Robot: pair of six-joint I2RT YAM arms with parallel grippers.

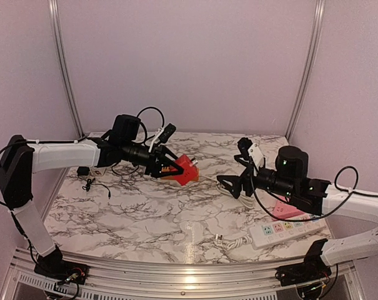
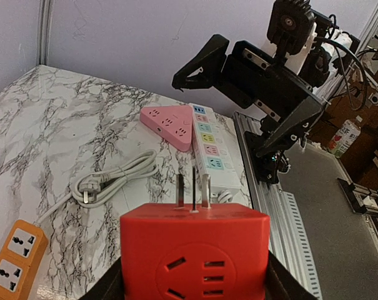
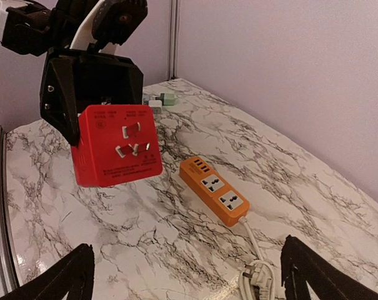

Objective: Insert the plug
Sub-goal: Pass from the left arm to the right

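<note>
My left gripper [image 1: 174, 167] is shut on a red cube plug [image 1: 187, 169] and holds it above the table, jaws on its two sides. Its three metal prongs [image 2: 193, 190] point away from the wrist, toward the right arm. An orange power strip [image 3: 213, 190] with two sockets lies on the marble just beyond the red cube plug [image 3: 117, 147]. My right gripper [image 3: 189, 275] stands open and empty, facing the cube, above a coiled white cord with its own plug [image 3: 258, 278].
A white multi-socket power strip [image 1: 287, 228] and a pink triangular socket block [image 1: 287, 209] lie at the front right. A small black cable [image 1: 92, 184] sits at the left edge. Small white and green adapters [image 3: 160, 100] rest at the far back.
</note>
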